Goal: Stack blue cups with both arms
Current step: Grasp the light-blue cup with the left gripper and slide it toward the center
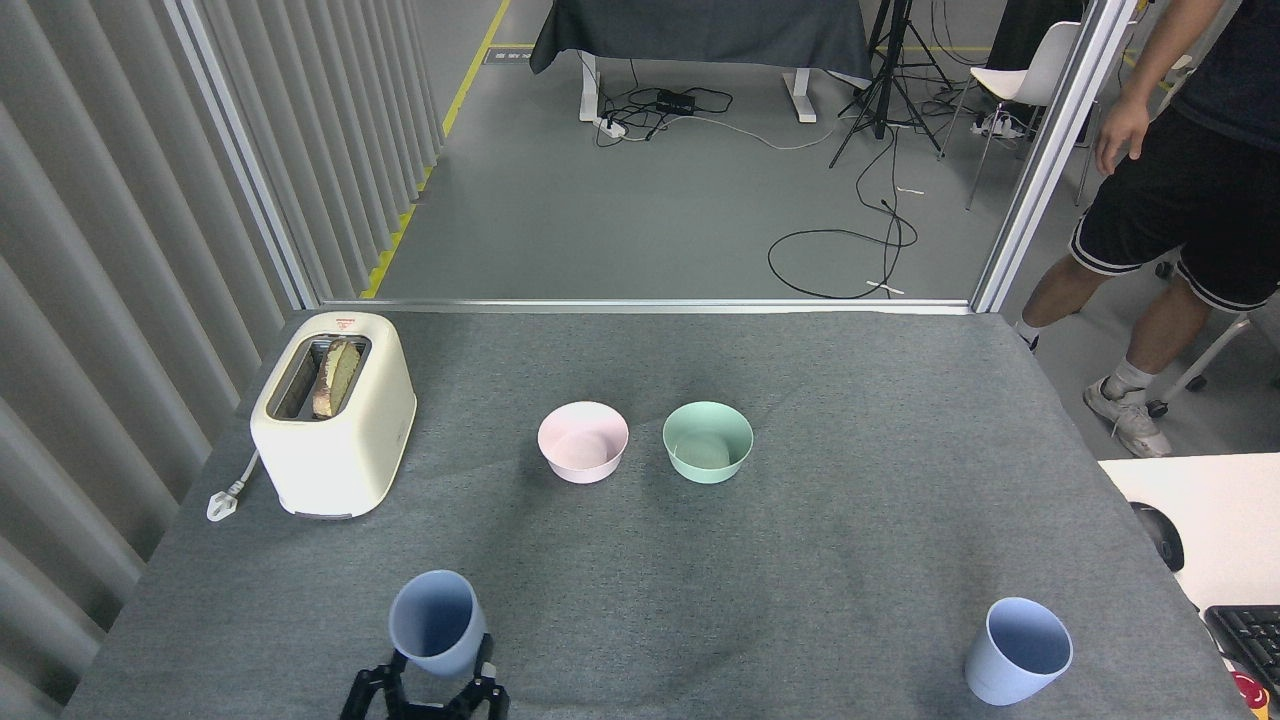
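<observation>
One blue cup (pixel 435 622) is held upright just above the near edge of the grey table (pixel 860 400), left of centre. My left gripper (pixel 432 680) is shut on its lower half, black fingers on either side. The other blue cup (pixel 1018 651) stands alone, mouth up, at the near right of the table. My right gripper is out of view.
A pink bowl (pixel 583 441) and a mint-green bowl (pixel 707 441) sit side by side mid-table. A cream toaster (pixel 333 412) with bread in it stands at the left, its plug lying beside it. A person (pixel 1170 200) walks on the floor beyond the table's right side. A white desk (pixel 1200 510) adjoins at the right.
</observation>
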Motion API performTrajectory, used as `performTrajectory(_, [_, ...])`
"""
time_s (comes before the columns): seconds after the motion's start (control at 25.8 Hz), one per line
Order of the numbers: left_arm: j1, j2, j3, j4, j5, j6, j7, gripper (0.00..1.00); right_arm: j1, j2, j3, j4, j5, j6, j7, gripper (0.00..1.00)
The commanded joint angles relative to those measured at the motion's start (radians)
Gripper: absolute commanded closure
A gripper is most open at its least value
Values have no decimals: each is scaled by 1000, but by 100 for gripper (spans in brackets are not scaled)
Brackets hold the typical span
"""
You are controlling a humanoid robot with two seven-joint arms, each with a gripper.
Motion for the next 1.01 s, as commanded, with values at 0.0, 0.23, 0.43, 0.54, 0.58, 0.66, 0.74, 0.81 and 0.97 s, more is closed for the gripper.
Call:
performTrajectory(0.0, [-4, -59, -97, 23, -101, 5, 0, 46, 0, 0, -1, 1, 0, 0, 0, 0])
performTrajectory(0.23, [-42, -159, -177, 150, -135, 6, -2, 46, 0, 0, 1, 1, -1, 0, 0, 0])
performTrajectory(0.43, [-91, -167, -195, 204, -145, 9, -3, 45, 0, 0, 1, 5, -1, 0, 0, 0])
performTrajectory(0.54, [-93, -167, -197, 215, -145, 9, -3, 45, 0, 0, 1, 13, -1, 0, -1, 0])
performTrajectory(0.58, [-93, -167, -195, 215, -145, 9, -3, 45, -2, 0, 1, 13, -1, 0, -1, 0])
performTrajectory(0.66, [-93, -167, -195, 215, -145, 9, -5, 43, -2, 0, 1, 13, -1, 0, -3, 0])
performTrajectory(0.74, [-91, -165, -197, 215, -147, 9, -3, 42, -2, 2, 1, 15, -1, 0, -3, 0])
performTrajectory(0.81, [-90, -165, -195, 215, -145, 9, -3, 38, -1, 0, 1, 18, -1, 0, -3, 0])
performTrajectory(0.97, [-91, -165, -195, 215, -142, 9, -5, 3, -2, 2, 1, 19, -1, 0, -3, 0])
